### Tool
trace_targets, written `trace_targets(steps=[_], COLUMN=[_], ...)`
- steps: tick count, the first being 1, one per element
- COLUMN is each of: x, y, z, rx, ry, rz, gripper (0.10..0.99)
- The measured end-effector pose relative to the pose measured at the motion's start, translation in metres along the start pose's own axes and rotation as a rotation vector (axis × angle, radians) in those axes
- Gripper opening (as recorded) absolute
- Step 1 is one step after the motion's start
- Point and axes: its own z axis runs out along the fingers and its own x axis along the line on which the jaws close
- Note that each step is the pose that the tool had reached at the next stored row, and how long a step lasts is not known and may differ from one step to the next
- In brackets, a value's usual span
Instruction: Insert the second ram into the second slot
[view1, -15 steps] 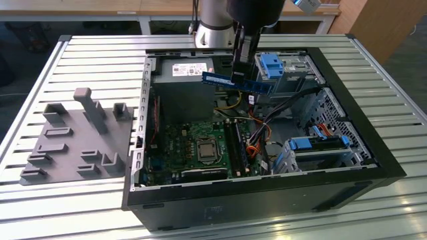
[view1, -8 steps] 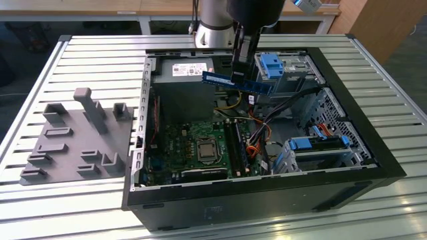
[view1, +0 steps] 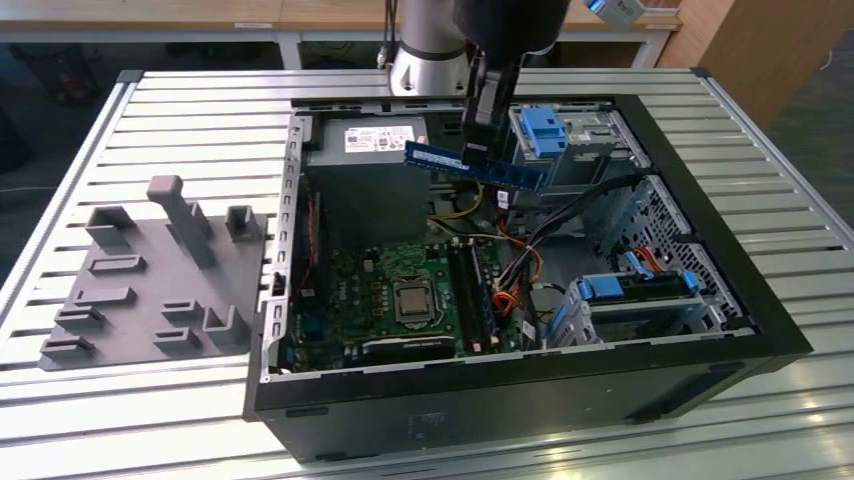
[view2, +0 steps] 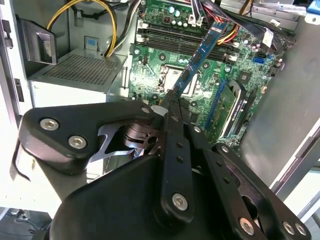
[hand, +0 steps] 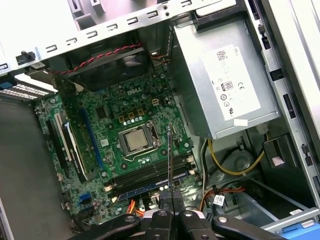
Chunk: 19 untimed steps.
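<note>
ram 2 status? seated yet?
Not seated. Done: the second ram is picked up, and the gripper has its jaws shut on it. In hand: it hangs above the motherboard in the open computer case. Left: insertion into the memory slots below.

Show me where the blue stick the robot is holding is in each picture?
Exterior view: the blue stick hangs in the gripper above the open computer case.
Second wrist view: the blue stick pokes out of the gripper, slanting across the green board.
First wrist view: edge-on, a thin line beyond the gripper.
Shared landmark: the square silver chip.
</note>
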Motion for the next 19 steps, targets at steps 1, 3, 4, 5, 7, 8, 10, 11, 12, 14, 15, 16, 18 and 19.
trace_targets(steps=[1,3,4,5,7,8,10,11,12,14,15,16,18,19], x=[0.0,0.0,0.0,0.0,0.0,0.0,0.0,0.0,0.0,0.0,0.0,0.0,0.0,0.0], y=[0.0,0.0,0.0,0.0,0.0,0.0,0.0,0.0,0.0,0.0,0.0,0.0,0.0,0.0], z=[0.0,0.0,0.0,0.0,0.0,0.0,0.0,0.0,0.0,0.0,0.0001,0.0,0.0001,0.0], rx=[0.0,0.0,0.0,0.0,0.0,0.0,0.0,0.0,0.001,0.001,0.001,0.001,0.001,0.001], ry=[-0.0001,-0.0004,-0.0004,-0.0005,-0.0007,-0.0008,-0.0011,-0.0011,-0.0012,-0.0015,-0.0016,-0.0017,-0.0021,-0.002], rz=[0.004,0.01,0.013,0.015,0.02,0.023,0.028,0.031,0.034,0.04,0.044,0.047,0.055,0.06], gripper=[0.114,0.114,0.114,0.114,0.114,0.114,0.114,0.114,0.114,0.114,0.114,0.114,0.114,0.114])
